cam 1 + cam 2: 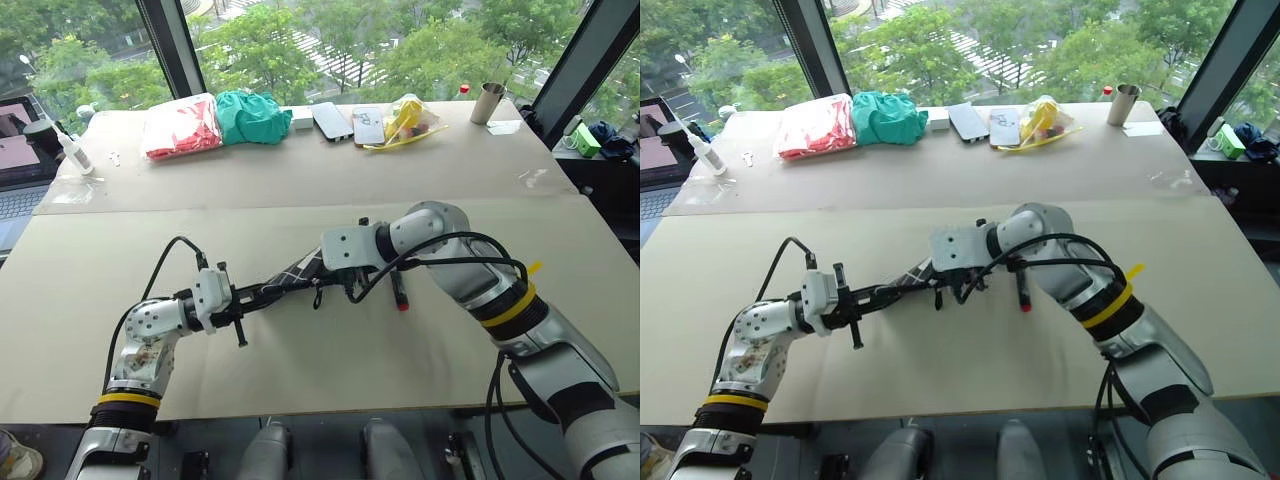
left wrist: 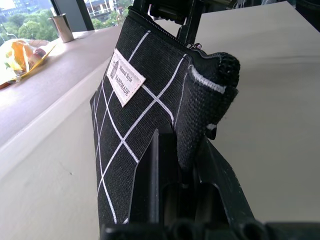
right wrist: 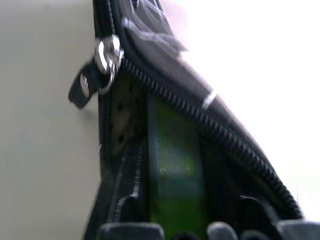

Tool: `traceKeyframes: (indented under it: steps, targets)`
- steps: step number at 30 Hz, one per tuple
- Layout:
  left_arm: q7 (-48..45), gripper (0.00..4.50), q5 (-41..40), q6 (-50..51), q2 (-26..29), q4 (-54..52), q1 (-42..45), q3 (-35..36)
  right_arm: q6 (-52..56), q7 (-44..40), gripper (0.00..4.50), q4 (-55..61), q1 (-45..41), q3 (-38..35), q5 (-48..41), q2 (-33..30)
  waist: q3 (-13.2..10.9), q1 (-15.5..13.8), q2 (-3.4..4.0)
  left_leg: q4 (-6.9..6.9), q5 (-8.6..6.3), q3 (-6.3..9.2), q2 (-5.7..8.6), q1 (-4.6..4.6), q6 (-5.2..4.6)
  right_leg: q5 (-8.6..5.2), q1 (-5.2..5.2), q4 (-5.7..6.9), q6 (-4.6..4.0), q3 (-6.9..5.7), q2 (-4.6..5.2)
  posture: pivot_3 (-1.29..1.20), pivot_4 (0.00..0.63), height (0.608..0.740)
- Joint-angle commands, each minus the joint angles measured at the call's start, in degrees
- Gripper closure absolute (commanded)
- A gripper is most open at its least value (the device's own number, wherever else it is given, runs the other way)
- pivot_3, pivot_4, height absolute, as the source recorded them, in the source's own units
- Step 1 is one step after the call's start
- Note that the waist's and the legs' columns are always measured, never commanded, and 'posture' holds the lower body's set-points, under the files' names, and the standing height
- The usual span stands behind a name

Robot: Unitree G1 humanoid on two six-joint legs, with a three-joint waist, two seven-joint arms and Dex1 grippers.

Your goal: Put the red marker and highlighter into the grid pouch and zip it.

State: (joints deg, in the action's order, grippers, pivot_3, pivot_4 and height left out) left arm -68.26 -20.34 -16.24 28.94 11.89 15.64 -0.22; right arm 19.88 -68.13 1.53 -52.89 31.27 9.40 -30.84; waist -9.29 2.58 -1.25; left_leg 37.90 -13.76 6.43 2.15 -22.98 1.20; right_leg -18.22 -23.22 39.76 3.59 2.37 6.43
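Observation:
The grid pouch [image 1: 295,272], black with white lines and a small white label [image 2: 124,77], is held up off the table by one end, with my left gripper [image 1: 250,297] shut on that end. Its zipper is open, and the pull [image 3: 102,57] hangs at the side. My right gripper [image 1: 333,285] is at the pouch's open mouth. The lime-green highlighter [image 3: 175,165] sits inside the opening, right in front of that gripper. On the table just right of the pouch, beside my right forearm, lies the red marker [image 1: 400,292].
At the back of the far table lie a red-and-white packet [image 1: 182,127], a green cloth [image 1: 252,115], two phones [image 1: 345,122], a yellow bag [image 1: 405,120] and a metal cup [image 1: 487,102]. A laptop [image 1: 15,160] and a small bottle [image 1: 72,150] stand at the far left.

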Motion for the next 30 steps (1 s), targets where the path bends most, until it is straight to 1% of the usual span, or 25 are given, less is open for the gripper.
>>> traceKeyframes:
  steps: [1,3,6,8,10,12,14,16,17,20,22,25,28,30]
  targets:
    - [0.0,4.50,-0.2,-0.7,-0.4,-0.8,0.9,-0.2,4.3,-2.0,1.17,3.5,-0.3,-4.3,-3.1,-1.5,0.0,-0.1,0.00,0.00,0.00,0.00,0.01,0.00,0.00,0.00,0.01,-0.01,0.00,0.00,0.01,0.00,0.150,0.740]
    - [-0.1,4.50,-0.2,-0.7,-0.5,-0.8,0.9,-0.2,12.6,-3.7,0.50,4.3,-1.0,-6.7,-6.3,-2.1,0.0,-0.1,0.00,0.00,0.00,0.00,0.01,0.01,0.00,0.00,0.02,-0.01,0.00,0.00,0.00,0.00,0.150,0.740]
    - [-0.1,4.50,-0.2,-0.9,-0.6,-0.6,0.9,-0.2,18.4,-4.1,0.50,3.7,-2.0,-10.5,-9.2,-3.4,0.0,-0.1,0.00,0.00,0.00,0.01,0.01,0.01,0.00,0.00,0.02,0.00,0.00,0.00,0.00,0.00,0.150,0.740]
    - [0.0,4.50,-0.2,-0.9,-0.6,-0.5,1.0,-0.1,18.2,-5.6,0.50,2.7,-2.2,-13.3,-11.1,-6.6,0.0,-0.1,0.00,0.00,0.00,0.01,0.01,0.01,-0.01,0.00,0.02,-0.01,0.00,0.00,0.00,0.00,0.150,0.740]
    - [0.0,4.50,-0.1,-0.9,-0.6,-0.5,1.0,-0.1,19.4,-8.3,0.50,2.6,-1.6,-18.4,-16.0,-9.8,0.0,-0.3,0.00,0.00,0.00,0.01,0.02,0.00,-0.01,0.00,0.03,-0.02,0.00,-0.01,0.01,0.00,0.150,0.740]
    - [0.1,4.50,-0.2,-0.9,-0.5,-0.6,1.0,0.1,23.2,-11.7,0.50,4.1,1.2,-25.1,-23.0,-13.3,0.0,-0.4,0.00,0.00,-0.01,-0.01,0.02,-0.01,-0.02,0.00,0.03,-0.05,0.00,0.00,0.02,0.00,0.150,0.740]
    - [0.3,4.50,-0.2,-0.8,-0.3,-0.7,0.9,0.4,23.9,-11.4,0.50,4.5,5.4,-27.6,-24.3,-16.7,0.0,-0.7,-0.01,0.00,-0.02,0.00,0.02,-0.03,-0.04,0.00,0.07,-0.08,0.00,-0.02,0.01,0.00,0.150,0.740]
    - [0.6,4.50,-0.2,-0.8,-0.2,-0.8,0.7,0.6,24.0,-8.7,0.50,4.3,8.3,-28.4,-23.9,-18.1,0.0,-0.7,-0.01,0.00,-0.04,-0.03,0.01,0.01,-0.07,0.00,0.13,-0.12,0.00,-0.02,0.01,0.00,0.150,0.740]
    - [0.7,4.50,-0.2,-0.7,-0.1,-1.0,0.5,0.8,25.3,-3.3,0.50,2.6,9.7,-28.7,-21.7,-17.2,0.0,-0.6,-0.01,0.00,-0.04,-0.04,0.01,0.02,-0.08,0.00,0.13,-0.12,0.00,-0.01,0.01,0.00,0.150,0.740]
    - [0.8,4.50,-0.5,-0.6,0.3,-1.5,-0.2,1.2,34.1,8.1,0.50,1.6,12.0,-28.6,-18.9,-13.3,0.0,0.2,-0.01,0.00,-0.04,-0.16,-0.03,0.12,-0.08,0.00,0.09,0.02,0.00,0.08,0.00,0.00,0.150,0.740]
    - [0.8,4.50,-0.6,-0.5,0.5,-1.7,-0.5,1.3,37.8,12.8,0.50,5.6,14.7,-27.0,-18.6,-10.4,0.0,0.1,0.00,-0.01,-0.04,-0.18,-0.07,0.11,-0.07,0.00,0.03,0.11,-0.01,0.09,-0.02,0.00,0.150,0.740]
    - [0.9,4.50,-0.6,-0.4,0.5,-1.8,-0.6,1.3,41.5,17.9,0.50,9.1,16.0,-25.4,-18.4,-6.9,0.0,0.1,0.00,-0.02,-0.04,-0.14,-0.07,0.06,-0.07,0.00,-0.01,0.11,-0.01,0.06,-0.01,0.00,0.150,0.740]
    - [1.0,4.50,-0.6,-0.4,0.6,-1.6,-0.4,1.2,42.7,21.5,0.50,8.9,15.3,-23.4,-16.7,-6.9,0.0,-0.1,0.00,-0.01,-0.04,-0.15,0.01,0.02,-0.07,0.00,-0.01,0.04,0.00,0.08,0.05,0.00,0.150,0.740]
    - [1.1,4.50,-0.5,-0.4,0.5,-1.4,0.0,1.3,44.6,22.8,0.50,8.6,14.6,-23.8,-17.5,-6.9,0.0,-0.5,0.00,0.00,-0.03,-0.12,0.05,0.02,-0.06,0.01,0.06,-0.02,0.00,0.05,0.07,0.00,0.150,0.740]
